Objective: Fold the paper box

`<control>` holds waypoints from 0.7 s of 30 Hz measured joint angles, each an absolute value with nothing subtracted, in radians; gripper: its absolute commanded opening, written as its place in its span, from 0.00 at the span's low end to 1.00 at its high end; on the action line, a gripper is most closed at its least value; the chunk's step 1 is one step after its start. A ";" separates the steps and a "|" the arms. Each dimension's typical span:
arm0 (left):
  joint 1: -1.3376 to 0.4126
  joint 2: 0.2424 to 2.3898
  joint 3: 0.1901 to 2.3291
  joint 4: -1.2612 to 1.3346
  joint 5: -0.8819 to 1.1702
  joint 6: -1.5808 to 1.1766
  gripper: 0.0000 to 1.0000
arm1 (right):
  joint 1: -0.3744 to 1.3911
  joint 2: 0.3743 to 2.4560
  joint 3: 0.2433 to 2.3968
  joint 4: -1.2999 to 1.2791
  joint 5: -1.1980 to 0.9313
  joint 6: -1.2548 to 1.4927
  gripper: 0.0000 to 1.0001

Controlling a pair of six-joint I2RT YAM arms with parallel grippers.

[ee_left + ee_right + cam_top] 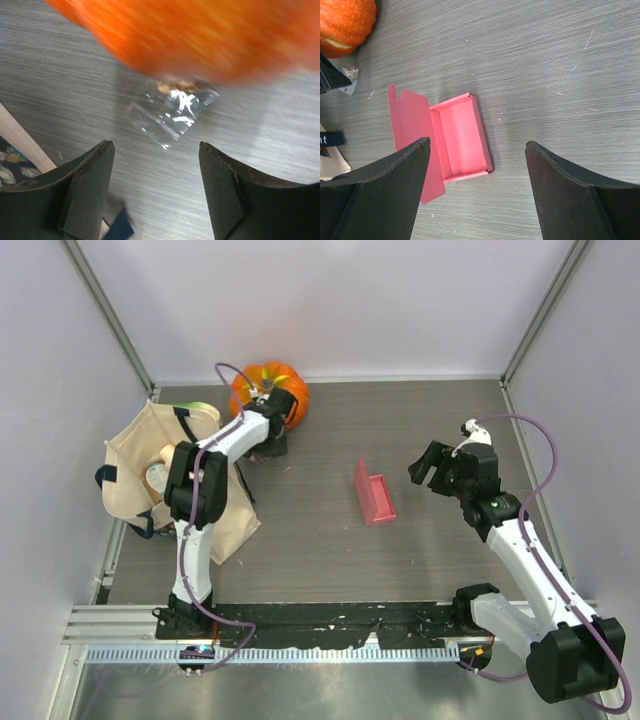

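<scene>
Pink paper box (pixel 374 494) is seen mid-frame on the grey tabletop (pixel 320 560), lid open. Left hand (pixel 155 146) is spread beside the pumpkin (pixel 248 390); right hand (pixel 477 144) is spread, empty.

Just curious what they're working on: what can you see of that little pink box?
The paper box is thin pink-red card, half made: a shallow rectangular tray with four low walls standing, and a lid flap hinged along one long side, open, with a narrow tab at its outer edge. It sits open side up near the middle of the grey wood-grain table. Only the table touches it.
</scene>
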State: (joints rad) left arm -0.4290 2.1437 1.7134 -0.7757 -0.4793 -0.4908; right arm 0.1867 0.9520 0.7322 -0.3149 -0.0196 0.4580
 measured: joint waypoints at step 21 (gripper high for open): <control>-0.284 2.204 1.755 -0.607 -0.223 -0.418 0.58 | 0.187 0.914 0.702 -0.303 -0.093 0.459 0.81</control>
State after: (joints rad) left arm -0.2844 2.2044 1.7546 -0.6071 -0.2234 -0.4183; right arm 0.1867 0.9142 0.7025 -0.3027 -0.0929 0.4591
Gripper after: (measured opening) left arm 0.642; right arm 0.814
